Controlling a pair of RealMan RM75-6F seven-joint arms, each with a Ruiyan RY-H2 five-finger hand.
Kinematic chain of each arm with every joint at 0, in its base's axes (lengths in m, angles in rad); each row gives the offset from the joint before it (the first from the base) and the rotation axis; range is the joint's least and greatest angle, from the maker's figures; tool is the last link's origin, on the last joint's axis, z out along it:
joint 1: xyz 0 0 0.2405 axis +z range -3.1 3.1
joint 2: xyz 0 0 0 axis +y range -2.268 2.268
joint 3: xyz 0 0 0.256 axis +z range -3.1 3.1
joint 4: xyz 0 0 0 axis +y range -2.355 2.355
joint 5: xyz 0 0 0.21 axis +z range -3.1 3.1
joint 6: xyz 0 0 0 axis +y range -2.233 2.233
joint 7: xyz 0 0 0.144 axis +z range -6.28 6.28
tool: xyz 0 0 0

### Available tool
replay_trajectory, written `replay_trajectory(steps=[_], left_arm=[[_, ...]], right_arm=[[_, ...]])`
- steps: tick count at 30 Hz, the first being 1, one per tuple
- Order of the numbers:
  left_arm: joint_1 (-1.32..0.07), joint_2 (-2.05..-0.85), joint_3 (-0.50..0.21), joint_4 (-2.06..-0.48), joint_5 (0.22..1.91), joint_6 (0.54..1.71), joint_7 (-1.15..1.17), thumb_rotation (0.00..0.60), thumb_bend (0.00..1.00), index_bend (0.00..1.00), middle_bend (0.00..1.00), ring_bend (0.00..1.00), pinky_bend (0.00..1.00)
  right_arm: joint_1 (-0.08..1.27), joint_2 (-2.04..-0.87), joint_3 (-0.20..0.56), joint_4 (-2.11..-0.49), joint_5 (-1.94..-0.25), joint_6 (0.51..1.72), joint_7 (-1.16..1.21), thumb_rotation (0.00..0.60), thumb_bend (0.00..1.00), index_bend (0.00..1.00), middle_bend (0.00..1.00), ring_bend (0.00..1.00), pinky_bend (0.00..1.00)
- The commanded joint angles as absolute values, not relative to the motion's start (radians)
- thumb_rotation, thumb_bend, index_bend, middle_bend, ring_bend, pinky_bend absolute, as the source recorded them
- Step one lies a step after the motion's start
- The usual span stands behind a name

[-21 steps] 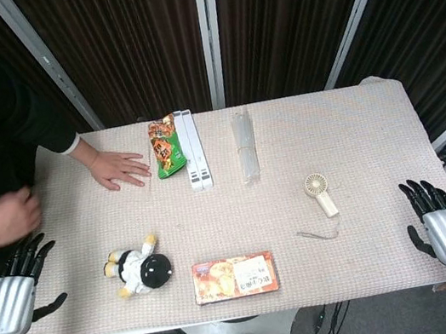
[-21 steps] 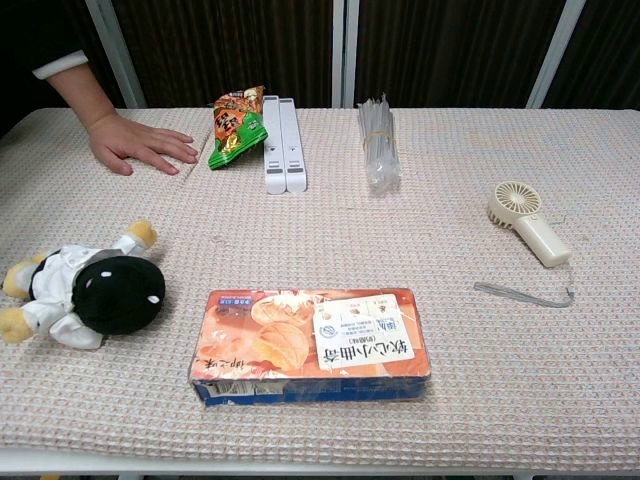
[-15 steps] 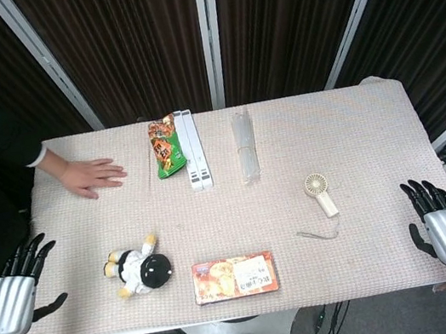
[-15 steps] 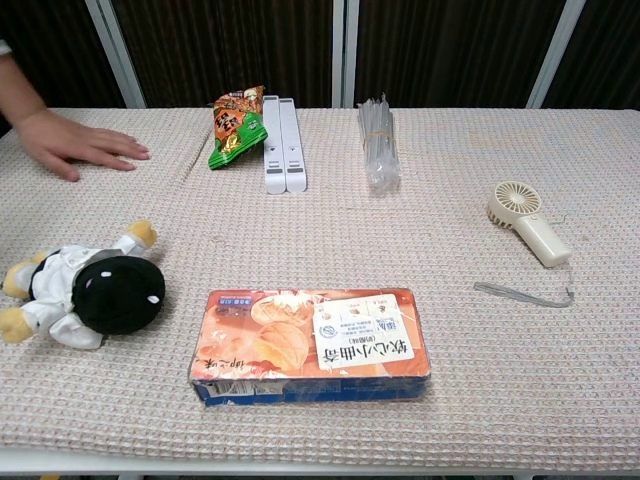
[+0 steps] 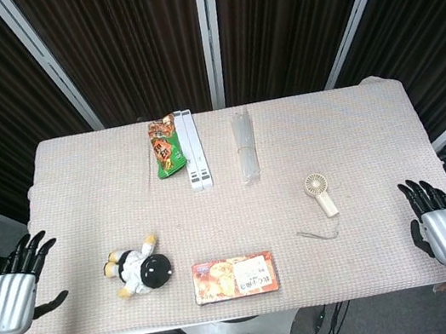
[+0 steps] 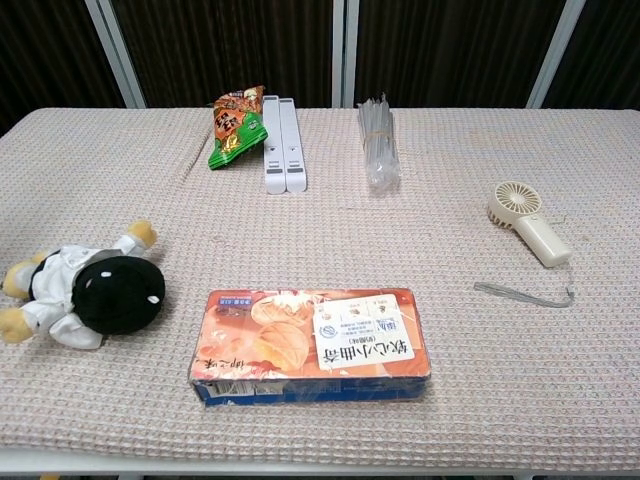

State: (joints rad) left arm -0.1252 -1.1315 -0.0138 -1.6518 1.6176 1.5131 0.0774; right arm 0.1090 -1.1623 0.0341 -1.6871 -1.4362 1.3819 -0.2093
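Head view: table (image 5: pixel 353 118) under a woven cloth, both arms parked at its near corners.

Risks, judged from this layout:
- The snack box (image 5: pixel 235 276) lies close to the near edge. A sweep from either side could push it off.
- The plush toy (image 5: pixel 138 271) is soft and rounded, lying on its side near the left hand. A loose grip may let it roll or squash out. In the chest view its dark head (image 6: pixel 112 293) faces the camera.
- The small fan (image 5: pixel 320 193) is the thing nearest the right hand, though well apart from it. The grey strap (image 5: pixel 318 234) lies just beside it; whether the two are joined cannot be told. Fingers could snag the strap and drag it.
- At the far side, the chip bag (image 5: pixel 165 147) touches the white bar (image 5: pixel 192 160). Lifting one may shift the other. The clear packet (image 5: pixel 244 146) is thin, flat and likely slippery.

Hands:
- Left hand (image 5: pixel 12 292): beside the table's near-left corner, fingers spread apart and pointing forward, holding nothing, touching nothing.
- Right hand (image 5: pixel 441 225): above the near-right corner, fingers apart and extended, nothing in it.
- Neither hand shows in the chest view.
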Motion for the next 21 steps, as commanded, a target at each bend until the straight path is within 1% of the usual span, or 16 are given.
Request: replay_trajectory(steps=[1,2,4,5,6,8,12,18,21], left_arm=[[-0.124,-1.129,-0.009,-1.653,1.621,1.511,0.078,0.600,0.03,0.13,0.07,0.01,0.21],[-0.123,-1.129,-0.007,-1.652,1.622,1.512,0.078,0.600,0.03,0.13,0.07,0.01,0.21],[-0.121,-1.134,-0.004,-1.644,1.623,1.512,0.075,0.600,0.03,0.13,0.07,0.01,0.21],[-0.121,-1.138,-0.004,-1.641,1.620,1.510,0.073,0.600,0.03,0.13,0.07,0.01,0.21],[-0.122,-1.143,-0.005,-1.638,1.618,1.508,0.070,0.600,0.03,0.13,0.07,0.01,0.21],[-0.123,-1.152,-0.002,-1.635,1.618,1.503,0.068,0.600,0.03,0.13,0.07,0.01,0.21],[-0.129,-1.155,0.000,-1.626,1.618,1.491,0.074,0.600,0.03,0.13,0.07,0.01,0.21],[-0.128,-1.153,0.002,-1.617,1.612,1.486,0.069,0.600,0.03,0.13,0.07,0.01,0.21],[-0.126,-1.148,0.005,-1.610,1.602,1.479,0.067,0.600,0.03,0.13,0.07,0.01,0.21]], right_arm=[[0.112,-1.171,0.033,-1.695,-1.423,1.371,-0.228,0.600,0.96,0.00,0.08,0.00,0.15],[0.113,-1.170,0.031,-1.701,-1.422,1.365,-0.234,0.600,1.00,0.00,0.13,0.04,0.19],[0.117,-1.167,0.025,-1.707,-1.430,1.357,-0.242,0.600,1.00,0.00,0.26,0.18,0.29],[0.120,-1.167,0.023,-1.707,-1.433,1.352,-0.242,0.600,1.00,0.00,0.38,0.29,0.36],[0.123,-1.167,0.020,-1.708,-1.436,1.345,-0.242,0.600,1.00,0.00,0.46,0.37,0.40],[0.133,-1.169,0.015,-1.708,-1.435,1.322,-0.247,0.600,1.00,0.00,0.53,0.44,0.47],[0.172,-1.205,0.018,-1.697,-1.407,1.249,-0.285,0.600,1.00,0.00,0.59,0.51,0.54],[0.250,-1.280,0.050,-1.690,-1.302,1.128,-0.403,0.600,1.00,0.00,0.61,0.53,0.57],[0.296,-1.319,0.072,-1.683,-1.214,1.064,-0.468,0.600,1.00,0.00,0.62,0.54,0.59]])
